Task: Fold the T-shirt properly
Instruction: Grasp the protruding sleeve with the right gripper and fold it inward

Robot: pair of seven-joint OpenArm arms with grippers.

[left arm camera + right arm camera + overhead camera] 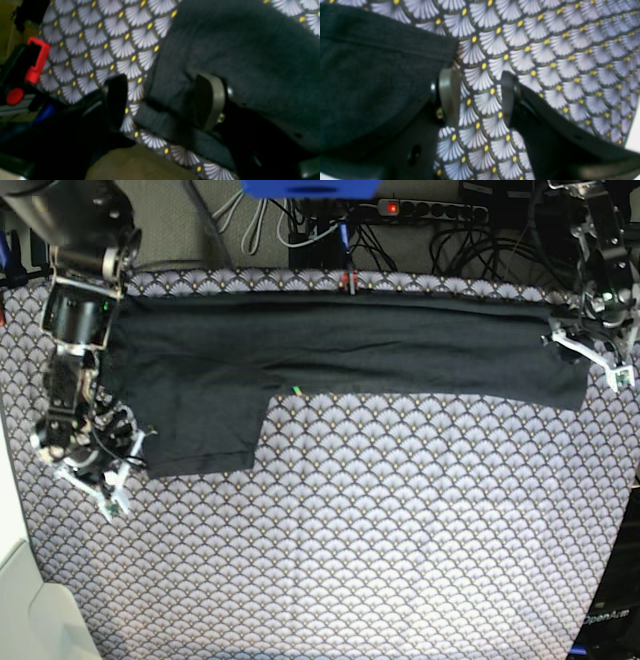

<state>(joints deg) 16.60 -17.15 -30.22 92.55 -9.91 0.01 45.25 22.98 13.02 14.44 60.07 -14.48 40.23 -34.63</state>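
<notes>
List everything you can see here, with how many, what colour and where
T-shirt: one, dark charcoal, folded into a long band across the far half of the table, one sleeve hanging toward the near side.
Tablecloth: one, grey scallop pattern with yellow dots, covering the table.
Power strip: one, black, behind the table's far edge.
Cables: several, dark, behind the table.
Left gripper: one, black, open, astride the shirt's edge.
Right gripper: one, black, open over bare cloth beside the sleeve.
</notes>
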